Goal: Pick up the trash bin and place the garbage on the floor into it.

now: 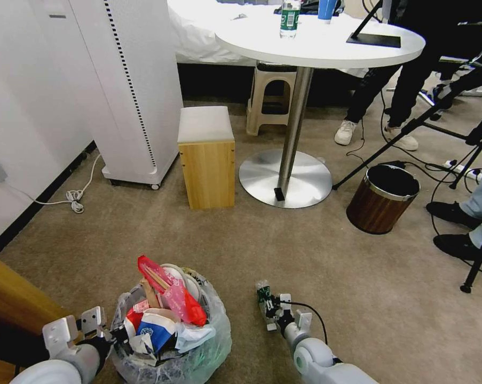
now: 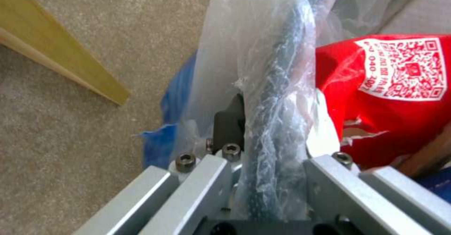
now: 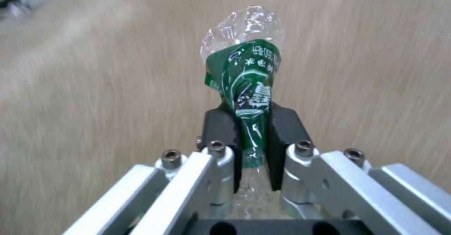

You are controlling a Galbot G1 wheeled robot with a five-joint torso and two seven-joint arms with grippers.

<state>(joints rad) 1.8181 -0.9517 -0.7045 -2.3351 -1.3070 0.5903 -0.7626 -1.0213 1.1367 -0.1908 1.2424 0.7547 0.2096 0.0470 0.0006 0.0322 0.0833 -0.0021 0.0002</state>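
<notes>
The clear green-labelled bottle [image 3: 244, 87] is crushed flat and pinched between the dark pads of the right gripper [image 1: 270, 308], its long axis running straight out from the fingers [image 3: 224, 136] so that the crumpled clear end sticks out beyond the tips. In the head view it hangs low over the beige carpet floor [image 1: 358, 277], to the right of the trash bin [image 1: 171, 341] and a little ahead of it, with a clear strip of carpet between the two. That gap is what the coming move seems to turn on — the bottle would have to travel leftward and come above the rim before it can go in, and the right arm is the one carrying it. The bin itself is already heaped: a red wrapper [image 1: 190, 304], a wooden stick [image 1: 156, 277], a blue and white wrapper [image 1: 156, 329] and white pieces rise above the crinkled clear liner, so free room at the top looks scant and the bottle may well perch on the pile rather than sink. The left gripper [image 1: 110, 337] sits at the bin's left edge, its fingers [image 2: 229, 122] closed on the dark rim through the plastic bag [image 2: 277, 97] — in the left wrist view the rim runs lengthwise between them, the red wrapper just beside it. Farther off stand a round white table [image 1: 315, 40], a small wooden stool [image 1: 206, 160] and a brown wood-look bin [image 1: 382, 200] — none of them lies between bottle and bin.
</notes>
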